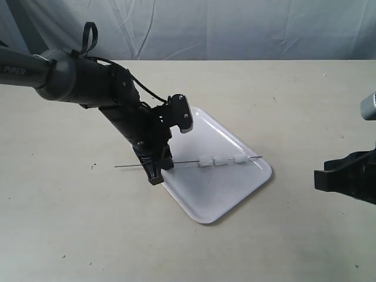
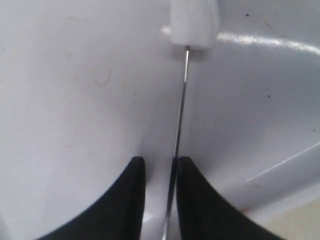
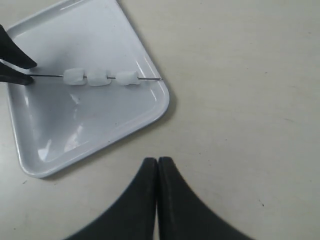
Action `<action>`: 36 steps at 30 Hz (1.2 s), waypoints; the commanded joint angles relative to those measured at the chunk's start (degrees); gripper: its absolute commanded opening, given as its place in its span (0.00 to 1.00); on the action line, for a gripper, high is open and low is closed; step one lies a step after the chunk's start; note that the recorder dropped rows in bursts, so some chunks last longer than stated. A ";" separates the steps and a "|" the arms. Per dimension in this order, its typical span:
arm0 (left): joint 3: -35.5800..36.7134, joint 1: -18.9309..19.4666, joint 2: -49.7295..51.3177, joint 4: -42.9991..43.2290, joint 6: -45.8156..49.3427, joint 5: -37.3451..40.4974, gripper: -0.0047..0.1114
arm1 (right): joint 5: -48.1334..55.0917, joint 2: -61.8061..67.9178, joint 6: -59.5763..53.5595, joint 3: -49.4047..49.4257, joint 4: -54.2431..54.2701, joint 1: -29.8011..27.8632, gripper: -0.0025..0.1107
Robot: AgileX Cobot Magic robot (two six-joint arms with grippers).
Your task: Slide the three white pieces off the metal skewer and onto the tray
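The metal skewer (image 1: 182, 163) lies level across the white tray (image 1: 211, 194), its left end sticking out over the table. The three white pieces (image 1: 220, 160) sit in a row on its right half. My left gripper (image 1: 155, 170) stands at the tray's left edge, open. The skewer (image 2: 181, 100) runs between its fingers, against one finger (image 2: 200, 190) and apart from the other. One white piece (image 2: 195, 22) shows just ahead. My right gripper (image 3: 158, 162) is shut on nothing, over the table right of the tray (image 3: 75, 130). From there I see the skewer (image 3: 50, 76) and the pieces (image 3: 97, 77).
The beige table (image 1: 282, 106) surrounds the tray on all sides. A pale cloth backdrop (image 1: 235, 29) hangs behind it. The left arm's dark body (image 1: 88, 79) reaches in from the upper left. The right arm (image 1: 352, 176) sits at the right edge.
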 commanded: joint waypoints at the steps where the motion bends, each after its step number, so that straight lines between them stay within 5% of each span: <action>1: -0.57 -0.26 1.54 4.63 -6.56 0.34 0.04 | -0.63 0.20 -0.44 -0.35 -0.07 0.18 0.03; 9: -2.85 1.29 0.10 7.50 -25.12 6.21 0.04 | -2.57 0.20 -0.44 -0.35 -0.05 0.18 0.03; 23: 1.55 9.48 -21.85 -20.63 -27.87 17.53 0.04 | -14.08 0.20 -4.79 -2.66 10.32 4.64 0.03; 29: 12.94 9.48 -32.32 -31.83 -27.87 17.79 0.04 | -14.68 6.14 -5.18 -13.40 10.59 15.72 0.03; 36: 31.84 9.48 -40.76 -44.94 -24.34 6.70 0.04 | -13.95 20.87 -5.07 -19.31 12.29 16.67 0.03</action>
